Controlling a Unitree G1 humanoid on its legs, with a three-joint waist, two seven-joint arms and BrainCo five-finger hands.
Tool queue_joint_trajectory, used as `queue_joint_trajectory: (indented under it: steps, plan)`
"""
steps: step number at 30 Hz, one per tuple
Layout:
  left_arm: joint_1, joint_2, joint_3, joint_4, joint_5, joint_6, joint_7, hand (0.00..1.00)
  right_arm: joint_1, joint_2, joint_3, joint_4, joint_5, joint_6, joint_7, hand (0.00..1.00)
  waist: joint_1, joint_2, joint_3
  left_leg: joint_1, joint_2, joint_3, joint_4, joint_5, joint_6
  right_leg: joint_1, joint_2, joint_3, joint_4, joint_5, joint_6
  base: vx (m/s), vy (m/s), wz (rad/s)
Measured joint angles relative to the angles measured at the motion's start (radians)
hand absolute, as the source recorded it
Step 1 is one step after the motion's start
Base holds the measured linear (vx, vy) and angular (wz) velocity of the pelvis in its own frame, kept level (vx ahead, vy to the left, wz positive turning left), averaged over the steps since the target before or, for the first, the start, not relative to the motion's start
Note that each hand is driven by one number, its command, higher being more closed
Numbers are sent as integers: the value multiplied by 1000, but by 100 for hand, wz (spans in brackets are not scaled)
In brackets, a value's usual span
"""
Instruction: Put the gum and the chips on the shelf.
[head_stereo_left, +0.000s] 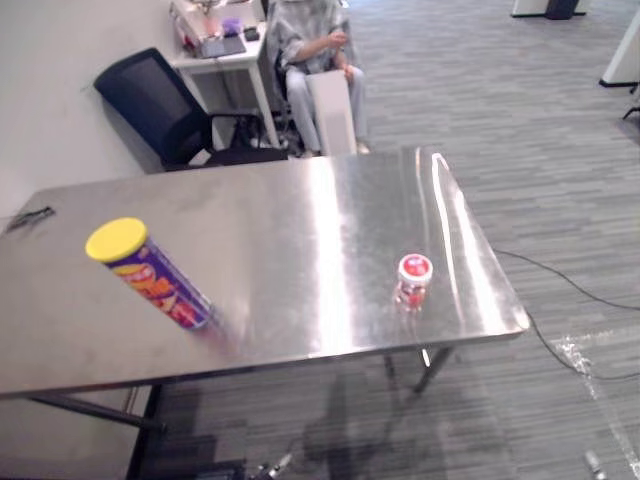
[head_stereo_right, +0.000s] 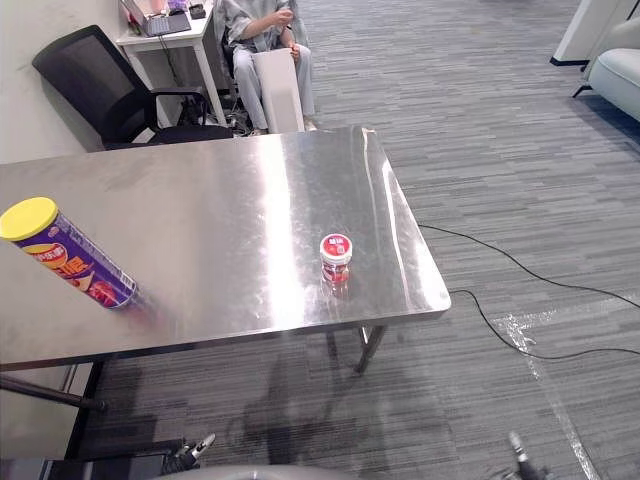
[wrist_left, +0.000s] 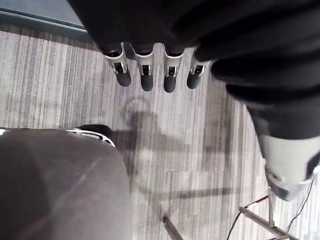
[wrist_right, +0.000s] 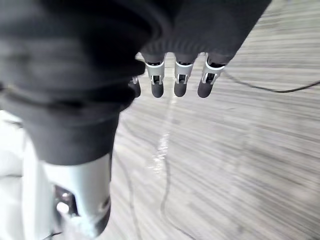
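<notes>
So nothing's been picked up yet, this looks like the very start of the job. The chips can (head_stereo_left: 150, 275), a purple tube with a yellow lid, sits on the left part of the steel bench (head_stereo_left: 300, 210). It looks like it's standing lid-up, though from this high angle I wouldn't swear to it. The gum jar (head_stereo_left: 413, 280), a small one with a red lid, stands upright over on the right, close to the bench's near-right corner. The two are well apart from each other.

Both hands are down low, away from the bench. The left hand (wrist_left: 146, 75) hangs over the grey carpet floor (wrist_left: 190, 150) with its fingers straight and loose, nothing in it. Same story with the right hand (wrist_right: 180, 82): relaxed, empty, just floor past the fingertips.

Far behind the bench there's a person (head_stereo_left: 320, 60) sitting next to a black office chair (head_stereo_left: 160, 100), not involved.

My read is that the step in hand is the first reach. The next move calls for raising a hand over the bench, and the gum looks like the natural pick for the right side and the chips for the left. Where the shelf stands I can't tell from here, so the robot will likely need to turn to find it.
</notes>
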Motion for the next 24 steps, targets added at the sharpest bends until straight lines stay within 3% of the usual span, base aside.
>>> queue_joint_trajectory:
  steps: [4, 6, 9, 13, 16, 21, 24]
  plan:
    - [24, -6, -3, -30, -17, -7, 2, 0, 28, -26, 163, -496, -58, -43, -85, 0, -1, 0, 6, -14, -6, 30, -42, 37, -4, -36, -2, -3, -33, -16, 0, -157, -104, -29]
    - [31, 3, -8, -47, -17, -19, 1, 0, 40, -26, 197, -667, -123, -59, -94, 0, 0, -19, 10, -16, -21, 34, -68, 64, -8, -52, -16, -12, -32, -66, 11, -152, -124, -4]
    - [50, 1, -21, -49, -18, -25, -3, 0, 89, -26, 269, -866, -208, -73, -103, 0, -1, -10, 10, -14, -3, 19, -72, 78, -20, -50, 6, -29, -23, -74, 4, -132, -122, 7]
    - [73, 11, -25, -54, -18, -28, -16, 0, 178, -39, 486, -1150, -280, -110, 5, 0, -1, -26, 3, -18, 11, 15, -71, 81, -26, -50, 20, -35, -25, -72, 6, -28, -63, 1]
    - [77, 33, -52, -72, -16, -30, -23, 0, 175, -88, 593, -1191, -285, -132, 105, 0, 3, -45, -5, -22, 5, 6, -67, 82, -25, -47, 15, -37, -25, -65, 9, 43, -4, 8]
    - [85, 50, -52, -70, -16, -36, -21, 0, 153, -113, 655, -1186, -272, -132, 145, 0, 9, -72, -16, -33, 1, -4, -66, 82, -24, -46, 12, -49, -28, -56, 14, 59, 2, 9]
    - [85, 51, -60, -70, -16, -36, -20, 0, 121, -126, 707, -1177, -264, -132, 149, 0, 10, -72, -17, -33, 1, -5, -66, 82, -24, -45, 12, -51, -28, -53, 15, 13, -2, 0]
